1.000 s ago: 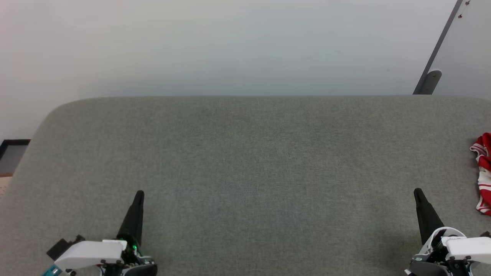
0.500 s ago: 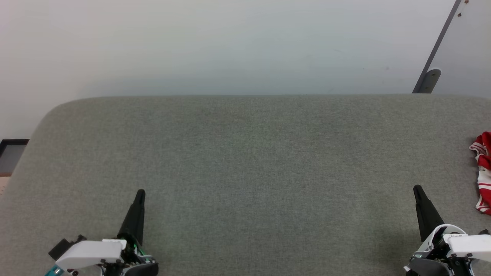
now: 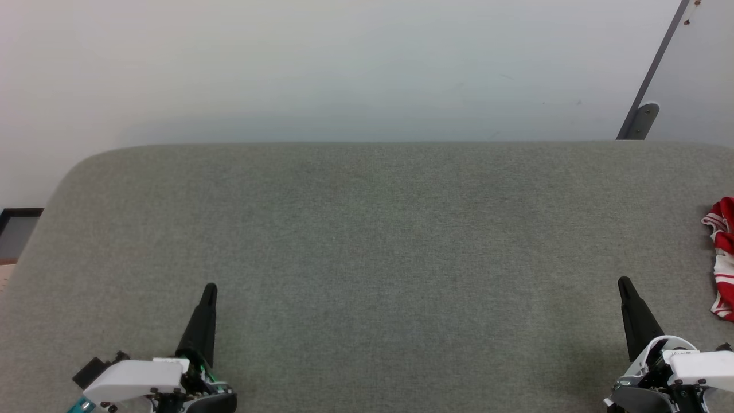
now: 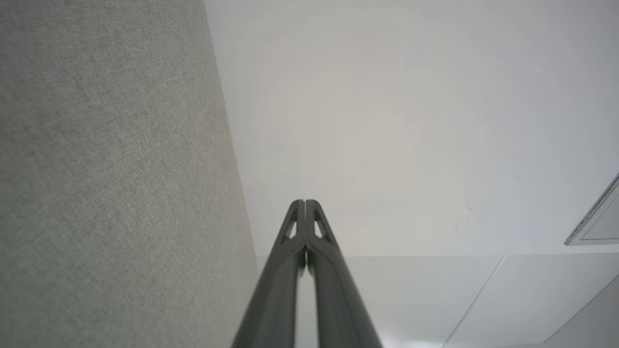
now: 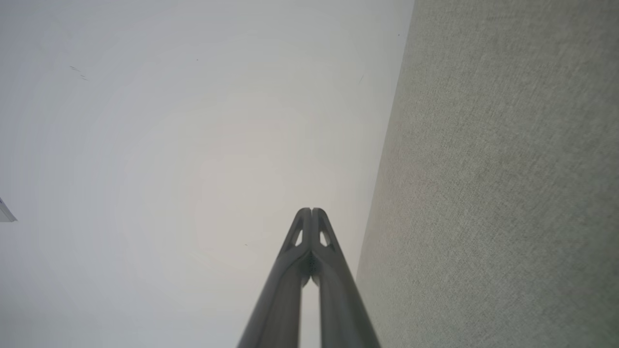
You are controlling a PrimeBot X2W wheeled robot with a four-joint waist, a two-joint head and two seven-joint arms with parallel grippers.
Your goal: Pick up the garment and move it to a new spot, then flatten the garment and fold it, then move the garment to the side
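Crumpled jersey (image 3: 722, 258) at the rounded grey woven table's (image 3: 367, 229) right edge. Left gripper (image 3: 209, 288) and right gripper (image 3: 623, 282) are pinched closed, empty, with wide bare room between.

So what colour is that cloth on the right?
The garment is red with white stripes; head view.

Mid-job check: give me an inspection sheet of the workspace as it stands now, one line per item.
Surface: grey fabric surface, flat, with a rounded far-left corner.
Job's things: garment, crumpled red-and-white cloth at the right edge of the head view, partly cut off; no tool touches it.
Clutter: nothing seen.
Tools: left tool shut and empty, near left; right tool shut and empty, near right, apart from the garment.
Cables: nothing seen.
Surroundings: pale wall behind the surface; slanted grey bar at upper right.
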